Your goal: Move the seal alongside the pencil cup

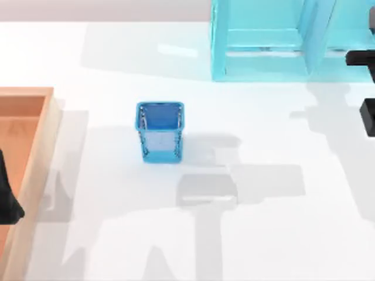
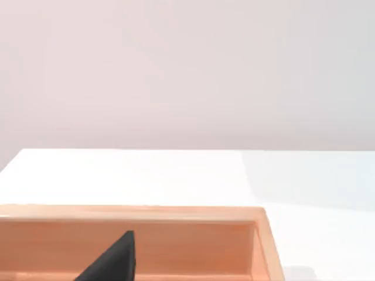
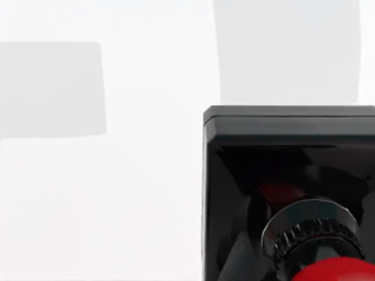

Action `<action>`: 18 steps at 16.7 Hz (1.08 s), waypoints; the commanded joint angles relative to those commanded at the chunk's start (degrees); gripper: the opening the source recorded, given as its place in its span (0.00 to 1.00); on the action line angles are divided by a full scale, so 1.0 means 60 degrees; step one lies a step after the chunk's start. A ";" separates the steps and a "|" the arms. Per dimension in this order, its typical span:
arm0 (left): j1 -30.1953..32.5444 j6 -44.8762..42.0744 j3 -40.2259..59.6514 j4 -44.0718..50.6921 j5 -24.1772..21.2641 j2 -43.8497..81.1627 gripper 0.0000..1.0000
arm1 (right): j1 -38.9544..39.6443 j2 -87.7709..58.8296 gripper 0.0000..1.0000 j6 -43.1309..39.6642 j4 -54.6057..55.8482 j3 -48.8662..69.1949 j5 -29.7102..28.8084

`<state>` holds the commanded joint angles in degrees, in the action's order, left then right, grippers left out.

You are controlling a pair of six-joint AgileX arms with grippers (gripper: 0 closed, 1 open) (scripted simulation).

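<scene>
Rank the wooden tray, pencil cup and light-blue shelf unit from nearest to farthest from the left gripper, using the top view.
1. Wooden tray: left edge, under the left gripper.
2. Pencil cup: centre-left of the table.
3. Shelf unit: back right.

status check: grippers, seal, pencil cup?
Left gripper parked over wooden tray. Right gripper at table's right edge, seal close below its camera. Pencil cup mid-table, upright.

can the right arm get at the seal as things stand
Probably yes: in the right wrist view the seal sits close by, red knob facing the camera, with bare table beside it and nothing in between.
</scene>
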<state>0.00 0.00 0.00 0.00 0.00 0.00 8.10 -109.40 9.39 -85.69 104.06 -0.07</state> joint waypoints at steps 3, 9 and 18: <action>0.0000 0.0000 0.0000 0.0000 0.0000 0.0000 1.00 | 0.0648 -0.1186 0.00 0.0641 -0.0565 0.1538 -0.0032; 0.0000 0.0000 0.0000 0.0000 0.0000 0.0000 1.00 | 0.2466 -0.4518 0.00 0.2450 -0.2184 0.6553 0.0009; 0.0000 0.0000 0.0000 0.0000 0.0000 0.0000 1.00 | 0.4510 -0.7761 0.00 0.4532 -0.3549 1.1503 -0.0072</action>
<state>0.00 0.00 0.00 0.00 0.00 0.00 35.17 -155.96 36.58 -106.98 173.07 -0.50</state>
